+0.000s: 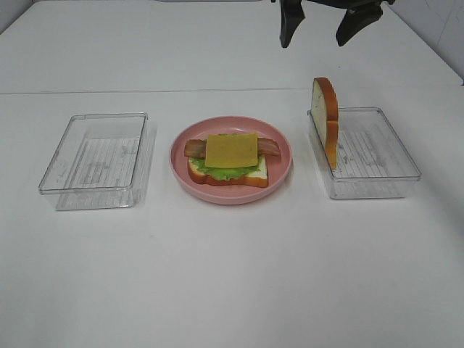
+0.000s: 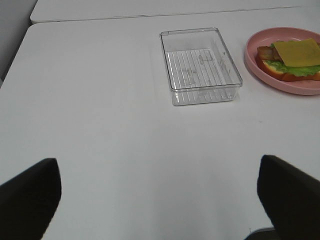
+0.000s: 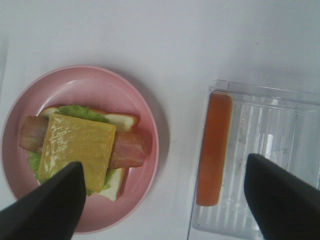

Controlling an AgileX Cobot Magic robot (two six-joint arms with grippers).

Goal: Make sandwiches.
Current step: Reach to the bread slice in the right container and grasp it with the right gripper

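Note:
An open-faced sandwich stack [image 1: 229,159] lies on the round pink plate [image 1: 283,168]: a bread slice, green lettuce, bacon strips and a yellow cheese square [image 1: 231,149] on top. It also shows in the right wrist view [image 3: 80,150] and the left wrist view [image 2: 292,61]. A second bread slice [image 1: 327,116] stands on edge against the near-left wall of the right clear tray [image 1: 377,156]; the right wrist view shows its crust [image 3: 214,148]. My right gripper [image 1: 312,25] hovers high above the table, open and empty [image 3: 165,200]. My left gripper [image 2: 160,192] is open and empty, out of the exterior high view.
An empty clear tray [image 1: 98,159] stands left of the plate, also in the left wrist view [image 2: 199,65]. The white table [image 1: 232,275] has a seam across the back.

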